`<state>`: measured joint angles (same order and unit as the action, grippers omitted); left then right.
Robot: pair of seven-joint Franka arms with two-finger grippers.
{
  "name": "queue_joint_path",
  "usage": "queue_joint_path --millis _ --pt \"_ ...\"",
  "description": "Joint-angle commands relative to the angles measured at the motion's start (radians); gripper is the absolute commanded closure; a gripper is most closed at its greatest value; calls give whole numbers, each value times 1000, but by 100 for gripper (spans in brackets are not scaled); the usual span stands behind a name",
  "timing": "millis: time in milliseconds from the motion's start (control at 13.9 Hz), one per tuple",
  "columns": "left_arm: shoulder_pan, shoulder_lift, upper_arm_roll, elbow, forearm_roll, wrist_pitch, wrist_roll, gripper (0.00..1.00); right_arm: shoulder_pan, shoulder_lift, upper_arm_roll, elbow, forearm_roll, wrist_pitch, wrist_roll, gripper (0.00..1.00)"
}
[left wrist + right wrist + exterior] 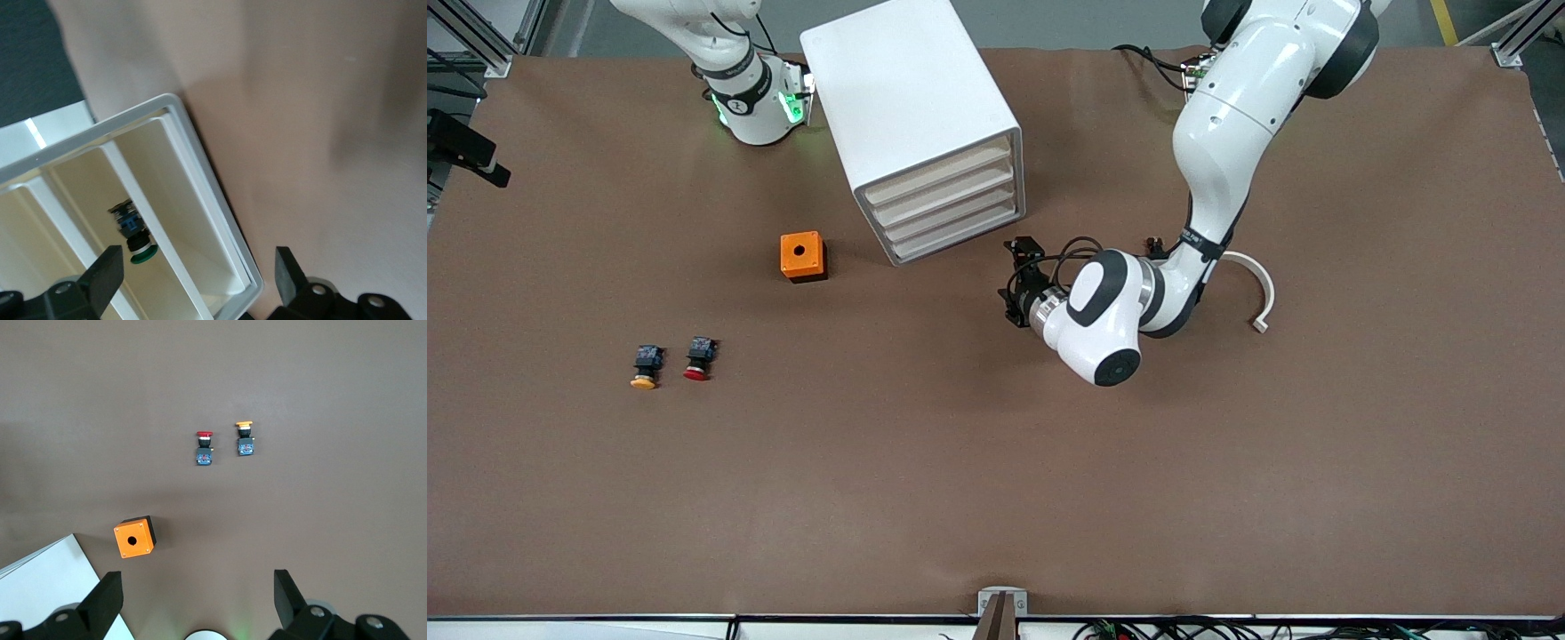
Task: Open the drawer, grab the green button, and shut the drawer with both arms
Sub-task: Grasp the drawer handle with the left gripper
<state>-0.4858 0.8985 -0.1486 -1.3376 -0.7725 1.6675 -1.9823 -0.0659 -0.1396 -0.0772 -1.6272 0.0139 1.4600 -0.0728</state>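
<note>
Risk: the open left gripper [1012, 283], beside the cabinet [911, 116], could clip the bottom drawer [200, 220] rim reaching the green button [135, 241]; the open right gripper [197, 600] waits above the desk [996, 462].

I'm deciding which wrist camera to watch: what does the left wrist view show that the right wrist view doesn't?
Only the left wrist view: the green button seen inside a cabinet drawer, between the open left gripper fingers. Only the right wrist view: orange box, red button, yellow button, with the right gripper open. Both: brown table, white cabinet.
</note>
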Motion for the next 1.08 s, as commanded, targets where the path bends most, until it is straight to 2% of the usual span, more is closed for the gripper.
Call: queue_joint_path --millis 0,216,360,505,649,793,1009 --pt "-8 45 6 35 -31 -49 -110 0 -14 67 8 35 -14 -1 -7 0" --pt "-8 88 4 34 -74 -162 -182 0 -15 164 8 78 -26 5 -7 0" --pt "-8 106 4 32 -97 -235 -188 0 -18 190 8 109 -31 5 -8 0" --pt "-11 126 4 32 -123 -264 -187 0 -17 212 8 110 -72 7 -7 0" --pt "-13 134 4 32 -139 -272 -187 0 -11 294 10 116 -109 8 -7 0" --pt "-25 140 4 32 -140 -276 -188 0 -18 299 10 122 -101 13 -10 0" --pt "-34 146 4 32 -162 -276 -188 28 -8 318 10 138 -120 19 17 0"
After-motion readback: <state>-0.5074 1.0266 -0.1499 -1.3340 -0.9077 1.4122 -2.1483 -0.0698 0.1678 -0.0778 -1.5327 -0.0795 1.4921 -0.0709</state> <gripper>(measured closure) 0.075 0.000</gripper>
